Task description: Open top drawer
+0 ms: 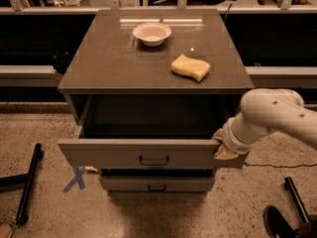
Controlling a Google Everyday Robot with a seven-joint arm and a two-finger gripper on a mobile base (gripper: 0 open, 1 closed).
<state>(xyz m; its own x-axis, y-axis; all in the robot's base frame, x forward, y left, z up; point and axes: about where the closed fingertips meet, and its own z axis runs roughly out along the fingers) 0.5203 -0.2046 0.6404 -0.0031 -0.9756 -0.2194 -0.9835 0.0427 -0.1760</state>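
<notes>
The top drawer (pixel 114 155) is pulled well out of the grey-brown cabinet (pixel 124 68), and its dark inside shows. Its flat front has a small black centre handle (pixel 154 160). My gripper (pixel 223 146) is at the right end of the drawer front, against its top edge, on the white arm (pixel 272 115) that comes in from the right. A narrower lower drawer (pixel 157 184) sits partly open below it.
A white bowl (pixel 152 33) and a yellow sponge (pixel 190 67) lie on the cabinet top. A blue tape X (pixel 75 178) marks the floor at the left. A black bar (pixel 27 190) lies at the left, and a black leg (pixel 294 200) at the lower right.
</notes>
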